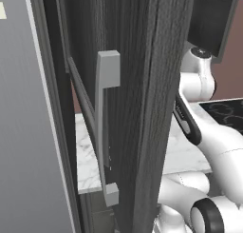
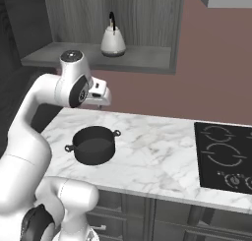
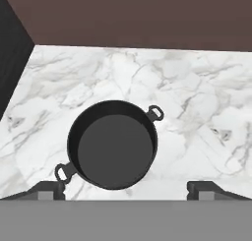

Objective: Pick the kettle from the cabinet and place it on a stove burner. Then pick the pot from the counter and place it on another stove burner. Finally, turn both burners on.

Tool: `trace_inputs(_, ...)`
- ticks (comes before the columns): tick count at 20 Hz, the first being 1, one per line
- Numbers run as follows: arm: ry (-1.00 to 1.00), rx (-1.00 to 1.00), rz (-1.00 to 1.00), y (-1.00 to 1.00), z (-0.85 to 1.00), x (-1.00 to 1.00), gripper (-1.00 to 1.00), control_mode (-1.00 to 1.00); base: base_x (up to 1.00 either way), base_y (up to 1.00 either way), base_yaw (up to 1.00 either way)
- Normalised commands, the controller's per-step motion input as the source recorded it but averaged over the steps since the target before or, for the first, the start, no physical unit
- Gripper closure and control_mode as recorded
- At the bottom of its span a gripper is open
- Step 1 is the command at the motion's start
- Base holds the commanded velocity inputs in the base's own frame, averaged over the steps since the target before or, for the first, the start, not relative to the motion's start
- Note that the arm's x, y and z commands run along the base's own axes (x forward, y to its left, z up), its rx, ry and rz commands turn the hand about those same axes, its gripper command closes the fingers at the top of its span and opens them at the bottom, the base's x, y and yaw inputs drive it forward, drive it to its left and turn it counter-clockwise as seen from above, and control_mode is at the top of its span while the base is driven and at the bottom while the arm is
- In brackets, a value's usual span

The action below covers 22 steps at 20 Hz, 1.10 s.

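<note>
Right now our gripper (image 3: 126, 188) hangs open and empty over the counter (image 2: 162, 156), directly above the pot (image 3: 112, 143) near its left edge; farther back and higher, the kettle (image 2: 113, 41) stands upright on the cabinet (image 2: 98, 58) shelf.

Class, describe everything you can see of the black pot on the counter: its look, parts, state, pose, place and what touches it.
The pot is wide, shallow and round, matte black to dark grey, with two small loop handles on opposite sides of its rim. It has no lid and looks empty. It stands upright on the white marble counter, toward the end away from the black cooktop, below the open cabinet shelf. Only the counter touches it; the open gripper hangs above, apart from it.
</note>
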Motion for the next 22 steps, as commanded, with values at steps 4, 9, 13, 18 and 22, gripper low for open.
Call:
trace_inputs(4,-0.23,0.00,0.00,0.00,0.14,-0.05,-1.00,-1.00,0.00,0.00,0.00)
trace_inputs(9,-0.22,0.00,0.00,0.00,0.24,-0.02,-1.00,-1.00,0.00,0.00,0.00)
trace_inputs(13,-0.22,0.00,0.00,0.00,0.34,-0.02,-1.00,-1.00,0.00,0.00,0.00)
trace_inputs(18,-0.17,0.00,0.00,0.00,0.43,0.00,-1.00,-1.00,0.00,0.00,0.00)
trace_inputs(22,-0.15,0.00,0.00,0.00,0.48,0.00,-1.00,-1.00,0.00,0.00,0.00)
